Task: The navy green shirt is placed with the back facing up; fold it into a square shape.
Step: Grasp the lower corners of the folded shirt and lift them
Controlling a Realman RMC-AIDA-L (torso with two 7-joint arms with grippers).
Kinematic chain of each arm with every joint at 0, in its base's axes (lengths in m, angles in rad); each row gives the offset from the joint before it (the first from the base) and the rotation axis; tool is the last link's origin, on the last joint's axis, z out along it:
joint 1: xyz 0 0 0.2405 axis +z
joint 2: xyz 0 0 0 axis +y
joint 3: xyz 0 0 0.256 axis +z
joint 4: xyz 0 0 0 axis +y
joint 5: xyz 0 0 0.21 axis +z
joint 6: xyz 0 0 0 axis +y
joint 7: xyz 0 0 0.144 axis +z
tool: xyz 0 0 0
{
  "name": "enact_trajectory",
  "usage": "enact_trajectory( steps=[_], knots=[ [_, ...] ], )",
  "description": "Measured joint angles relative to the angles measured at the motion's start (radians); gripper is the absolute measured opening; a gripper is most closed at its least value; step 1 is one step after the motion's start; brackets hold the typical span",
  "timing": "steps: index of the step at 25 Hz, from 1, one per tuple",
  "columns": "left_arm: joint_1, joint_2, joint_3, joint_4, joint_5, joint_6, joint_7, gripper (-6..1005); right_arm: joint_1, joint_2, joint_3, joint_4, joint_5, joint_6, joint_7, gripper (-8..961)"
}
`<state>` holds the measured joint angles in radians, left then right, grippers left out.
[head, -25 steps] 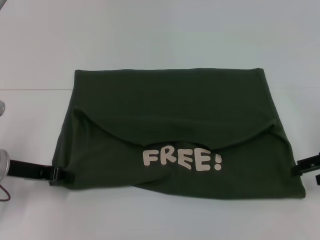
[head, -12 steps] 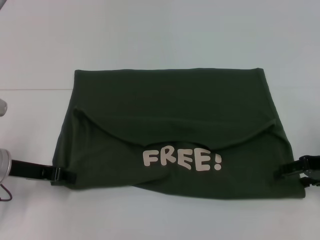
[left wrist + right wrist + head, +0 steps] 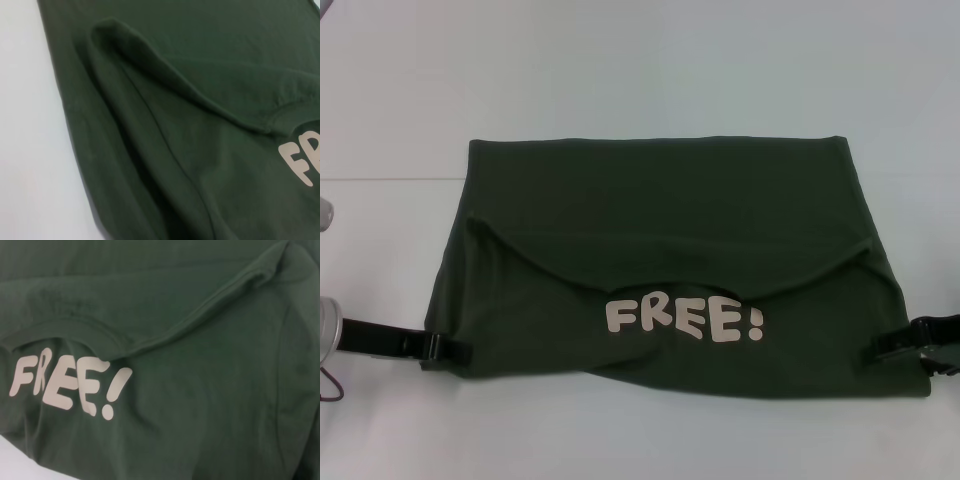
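**Soft, even light on a white table**

Bright, soft light is falling all over the white table (image 3: 640, 60) in the head view. No hard shadows are showing; only a thin dark line is sitting under the near edge of the navy green shirt (image 3: 670, 200). The dark cloth is soaking up light, so its folds are looking faint. The pale lettering (image 3: 683, 320) is standing out clear and sharp. No glare is showing on the table. In the left wrist view the shirt (image 3: 200, 100) is looking a little soft, with gentle shade lying in the creases. In the right wrist view the cloth (image 3: 210, 405) is looking evenly lit.
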<state>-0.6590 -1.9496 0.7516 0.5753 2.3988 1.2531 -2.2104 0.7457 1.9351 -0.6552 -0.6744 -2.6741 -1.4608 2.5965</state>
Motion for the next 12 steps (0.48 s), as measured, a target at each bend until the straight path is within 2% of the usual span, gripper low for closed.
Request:
enact_trajectory(
  steps=[6,12],
  knots=[
    [0.003,0.0,0.0,0.0,-0.003,-0.001,0.0,43,0.004,0.016,-0.001,0.001,0.0,0.004,-0.001,875],
    [0.004,0.0,0.001,0.0,-0.002,-0.002,0.0,43,0.004,0.02,-0.002,0.002,0.0,0.014,-0.001,873]
  ],
)
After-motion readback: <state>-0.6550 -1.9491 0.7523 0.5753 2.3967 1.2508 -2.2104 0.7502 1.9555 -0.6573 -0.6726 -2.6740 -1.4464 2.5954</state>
